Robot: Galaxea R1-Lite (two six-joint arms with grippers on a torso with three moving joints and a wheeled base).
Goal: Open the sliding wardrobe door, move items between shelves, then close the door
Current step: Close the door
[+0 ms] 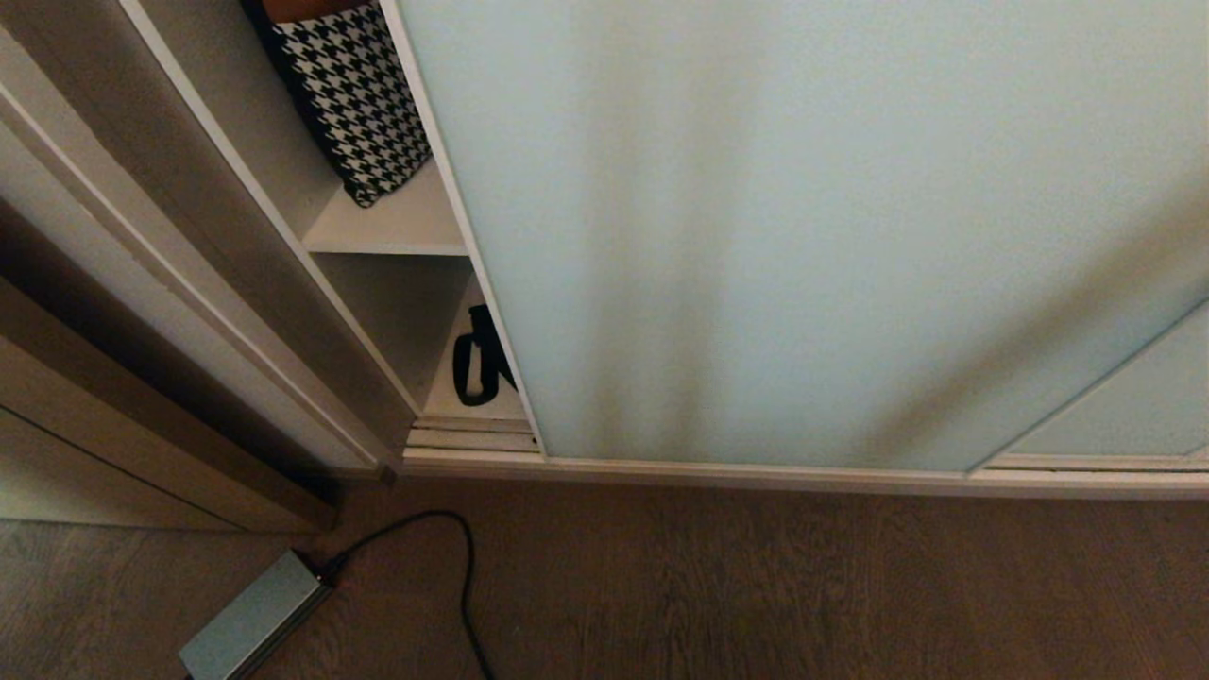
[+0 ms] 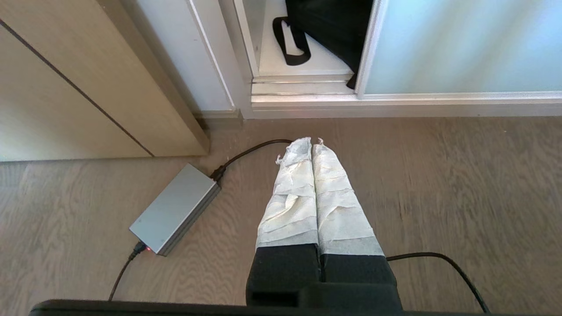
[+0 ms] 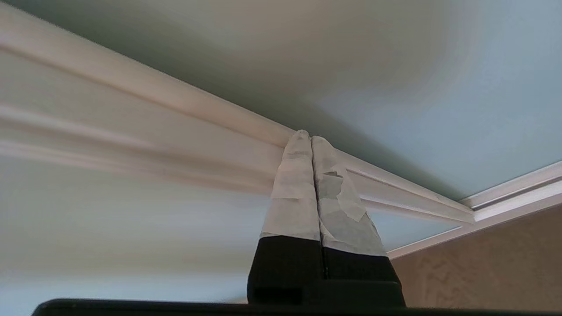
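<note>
- The door (image 1: 756, 236), frosted pale green glass, covers most of the wardrobe; only a narrow gap stands open at its left edge, so the closing is judged well along.
- The right claw (image 3: 306, 134) is clenched, holding nothing, its taped tips right at a cream frame rail of the glass; whether they touch cannot be told.
- That rail runs long past the tips, and a push along the track (image 1: 472, 439) toward the gap would likely close it.
- The right arm looks nearer the door. The left claw (image 2: 311, 141) is clenched and empty too, parked low over the floor (image 2: 439, 175) beside a grey power brick (image 2: 175, 208).
- In the gap, the upper shelf (image 1: 397, 227) holds a houndstooth bag (image 1: 349, 94); the lower board carries a black bag with a looped strap (image 1: 472, 364), mostly hidden behind the door.
</note>
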